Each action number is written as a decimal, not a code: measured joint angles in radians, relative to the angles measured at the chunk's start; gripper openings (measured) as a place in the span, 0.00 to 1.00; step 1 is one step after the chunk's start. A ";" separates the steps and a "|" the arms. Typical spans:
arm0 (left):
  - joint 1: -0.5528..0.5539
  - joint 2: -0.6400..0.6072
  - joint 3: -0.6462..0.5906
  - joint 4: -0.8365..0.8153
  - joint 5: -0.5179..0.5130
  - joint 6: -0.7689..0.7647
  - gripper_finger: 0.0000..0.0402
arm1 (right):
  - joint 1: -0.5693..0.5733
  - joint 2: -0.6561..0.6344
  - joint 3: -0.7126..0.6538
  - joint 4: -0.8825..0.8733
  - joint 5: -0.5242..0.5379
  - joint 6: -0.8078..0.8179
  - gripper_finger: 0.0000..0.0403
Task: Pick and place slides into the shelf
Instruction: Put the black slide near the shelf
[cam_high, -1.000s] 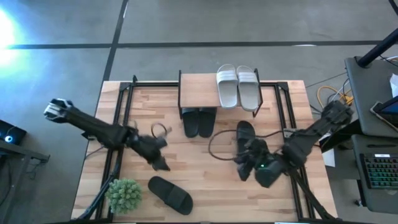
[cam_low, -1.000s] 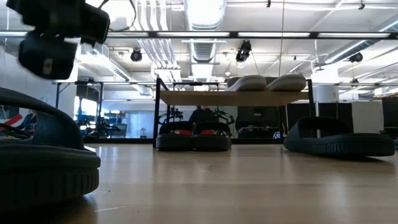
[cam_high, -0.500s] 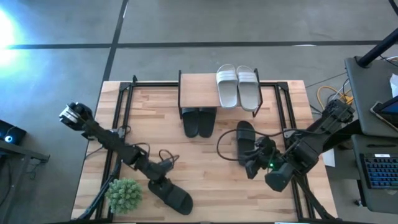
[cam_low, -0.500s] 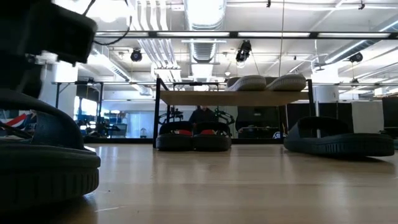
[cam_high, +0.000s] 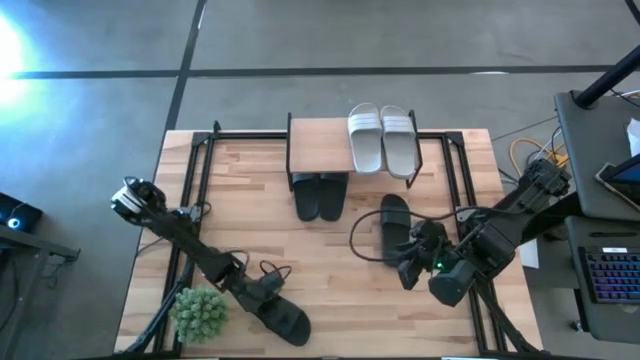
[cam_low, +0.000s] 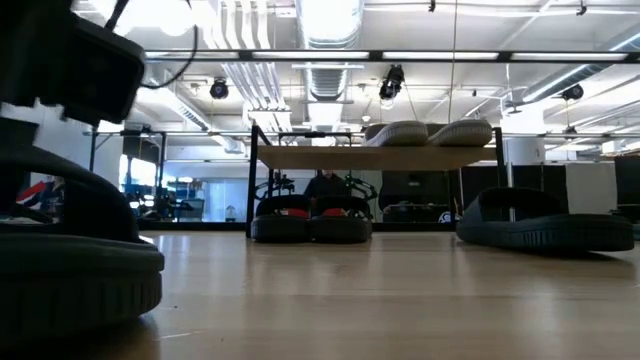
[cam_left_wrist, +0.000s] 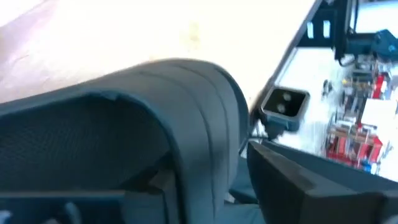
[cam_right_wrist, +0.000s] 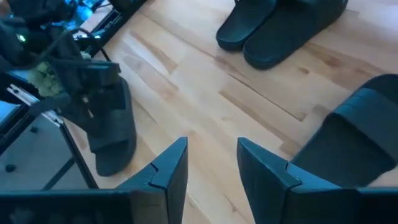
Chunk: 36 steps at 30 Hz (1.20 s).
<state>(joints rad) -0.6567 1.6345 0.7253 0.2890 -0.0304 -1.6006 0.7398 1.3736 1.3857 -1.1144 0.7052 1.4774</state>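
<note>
A black slide (cam_high: 282, 318) lies sole-down at the near-left of the table, beside the plant. My left gripper (cam_high: 258, 292) is down at its strap (cam_left_wrist: 186, 106), open, with one finger (cam_left_wrist: 292, 180) just outside the strap. A second black slide (cam_high: 394, 222) lies right of centre, and my open right gripper (cam_right_wrist: 211, 163) hovers at its near end without touching it. The shelf (cam_high: 318, 140) stands at the far edge. Two white slides (cam_high: 382, 138) sit on its top board, and a black pair (cam_high: 320, 195) sits below. My left gripper comes at the near-left slide slanting down from the table's left. The strap fills the space in front of its fingers. I cannot tell whether the fingers touch the strap. The slide lies flat on the table.
A green bushy plant (cam_high: 200, 312) stands at the near-left corner, close to the left arm. Black frame rails (cam_high: 200, 180) run along both table sides, and cables loop over the wood near each gripper. Bare wood (cam_high: 330, 270) lies between the two arms.
My left gripper has swung from mid-left of the table toward the near edge and come down onto the black slide by the plant. The slides have stayed where they were.
</note>
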 joint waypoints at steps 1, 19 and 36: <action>0.001 0.024 0.016 0.000 -0.002 -0.007 0.33 | 0.004 -0.009 0.000 -0.013 0.002 0.008 0.32; 0.196 0.088 0.177 0.126 -0.670 -0.155 0.01 | 0.039 -0.248 0.000 -0.325 0.315 0.397 0.14; 0.301 0.493 0.626 -0.028 -0.863 -0.560 0.09 | 0.037 -0.231 -0.002 -0.401 0.344 0.434 0.13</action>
<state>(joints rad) -0.3561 2.1277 1.3518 0.2605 -0.8929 -2.1601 0.7769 1.1427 1.3834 -1.5150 1.0496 1.9114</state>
